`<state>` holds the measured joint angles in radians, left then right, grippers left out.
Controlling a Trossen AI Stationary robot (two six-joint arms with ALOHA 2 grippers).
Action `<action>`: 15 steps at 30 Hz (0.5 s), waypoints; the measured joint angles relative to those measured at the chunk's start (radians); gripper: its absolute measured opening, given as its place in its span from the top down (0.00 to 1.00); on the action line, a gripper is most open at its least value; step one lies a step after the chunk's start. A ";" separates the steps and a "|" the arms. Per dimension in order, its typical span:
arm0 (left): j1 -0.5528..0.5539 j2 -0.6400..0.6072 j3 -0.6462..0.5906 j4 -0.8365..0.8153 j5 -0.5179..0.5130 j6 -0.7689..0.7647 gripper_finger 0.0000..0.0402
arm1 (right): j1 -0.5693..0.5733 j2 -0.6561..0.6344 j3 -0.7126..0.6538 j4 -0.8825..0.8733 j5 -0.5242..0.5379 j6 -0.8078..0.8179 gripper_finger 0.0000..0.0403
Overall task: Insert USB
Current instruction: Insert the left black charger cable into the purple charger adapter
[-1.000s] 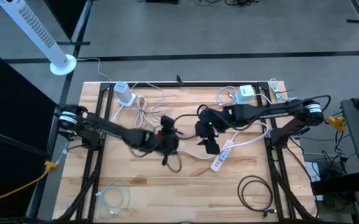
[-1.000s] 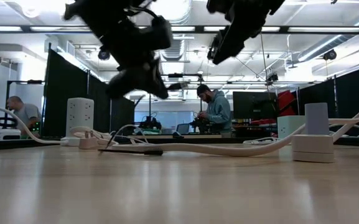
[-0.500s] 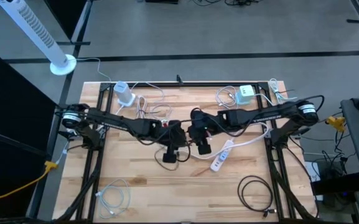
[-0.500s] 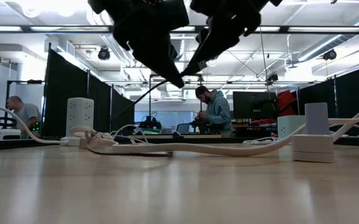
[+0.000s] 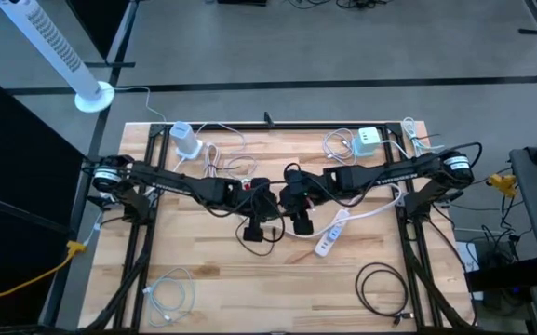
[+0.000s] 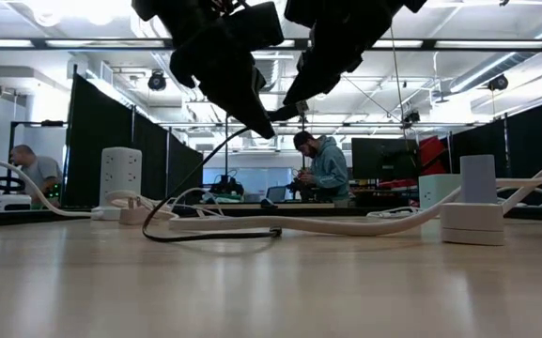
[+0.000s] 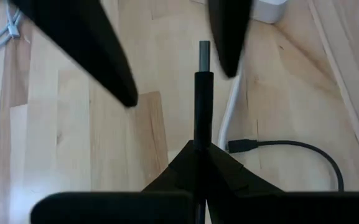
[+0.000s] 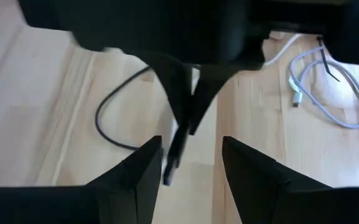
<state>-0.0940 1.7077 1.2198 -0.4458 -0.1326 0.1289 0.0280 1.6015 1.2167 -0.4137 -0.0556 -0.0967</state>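
Over the middle of the table, my left gripper (image 5: 268, 208) is shut on the plug of a black USB cable (image 7: 203, 93). The plug's metal tip (image 7: 204, 52) sticks out past the fingers. The cable (image 6: 216, 178) hangs down from the plug, and its loop (image 5: 257, 233) lies on the table. My right gripper (image 5: 292, 210) faces the left one, open. Its two fingers (image 8: 137, 167) stand on either side of the plug's tip (image 8: 172, 163). Whether they touch the tip does not show. My left gripper pinches the black body of the plug at its cable end (image 7: 202, 144) between its two fingers. The plug lies across the fingers and points on past them, slanting up toward the table's right. It is lifted clear, and the cable hangs slack below it.
A white power strip (image 5: 333, 236) with its white cord lies just right of the grippers. White chargers (image 5: 186, 140) (image 5: 369, 140) and thin white cables sit near the far edge. A coiled black cable (image 5: 382, 287) and a white cable (image 5: 167, 296) lie near the front.
My left gripper has swung toward the table's middle and turned, carrying the plug along. The cable has been drawn off the table into a hanging loop. My right gripper has gone toward the table's left, up to the plug.
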 joint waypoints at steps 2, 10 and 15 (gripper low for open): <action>0.000 0.000 0.000 -0.002 0.000 0.000 1.00 | -0.001 0.011 0.000 0.000 0.001 0.000 0.64; -0.014 -0.023 -0.001 -0.024 -0.001 0.017 1.00 | 0.000 0.051 -0.004 -0.007 0.002 0.000 0.70; -0.023 -0.044 -0.001 -0.029 -0.011 0.010 1.00 | 0.000 0.043 -0.006 -0.007 0.003 -0.005 0.74</action>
<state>-0.1166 1.6639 1.2186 -0.4743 -0.1439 0.1394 0.0284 1.6441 1.2108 -0.4208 -0.0527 -0.1016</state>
